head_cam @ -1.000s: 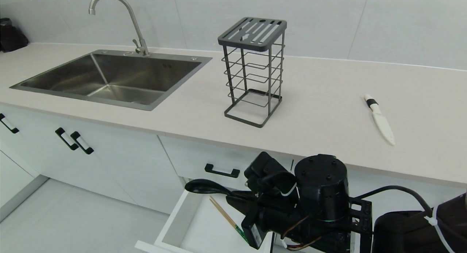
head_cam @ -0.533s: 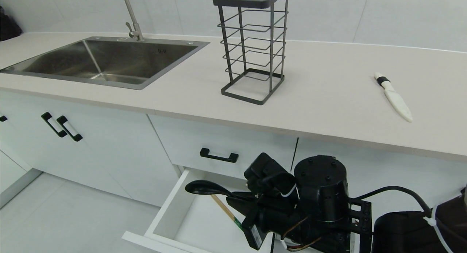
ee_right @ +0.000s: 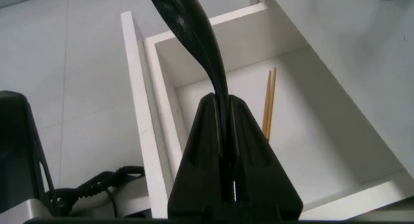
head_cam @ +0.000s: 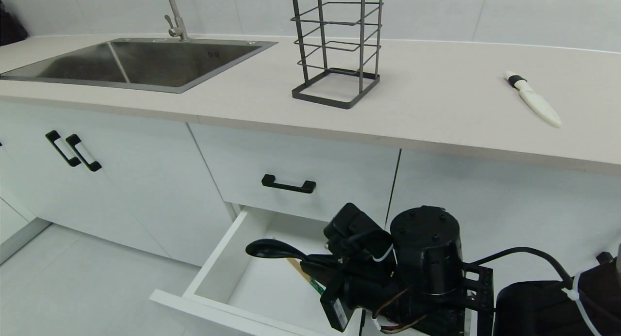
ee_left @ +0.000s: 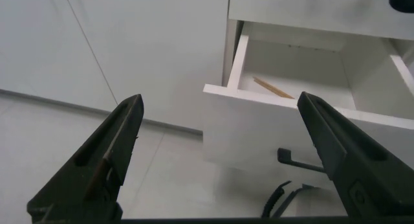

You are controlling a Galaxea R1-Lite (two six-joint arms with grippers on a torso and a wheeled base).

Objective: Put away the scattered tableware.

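Observation:
My right gripper (head_cam: pixel 315 267) is shut on the handle of a black spoon (head_cam: pixel 269 248), whose bowl points away over the open white drawer (head_cam: pixel 219 258). The right wrist view has the spoon (ee_right: pixel 194 39) sticking out of the shut right gripper (ee_right: pixel 223 123) above the drawer (ee_right: pixel 138 88), where a pair of wooden chopsticks (ee_right: pixel 268 102) lies on the floor. The chopsticks (head_cam: pixel 302 276) lie just under the spoon handle. A white knife (head_cam: pixel 533 101) with a black band rests on the counter at the right. My left gripper (ee_left: pixel 220 159) stands open in front of the drawer (ee_left: pixel 259 114), holding nothing.
A dark wire rack (head_cam: pixel 335 50) stands mid-counter, and a steel sink (head_cam: pixel 136 59) with a tap is at the left. A closed drawer with a black handle (head_cam: pixel 288 184) sits above the open one. Cabinet doors with black handles (head_cam: pixel 73 151) are at the left.
The head camera has dropped lower, so the counter, rack and knife sit higher in the picture and more of the open drawer shows. The right gripper still holds the spoon the same way.

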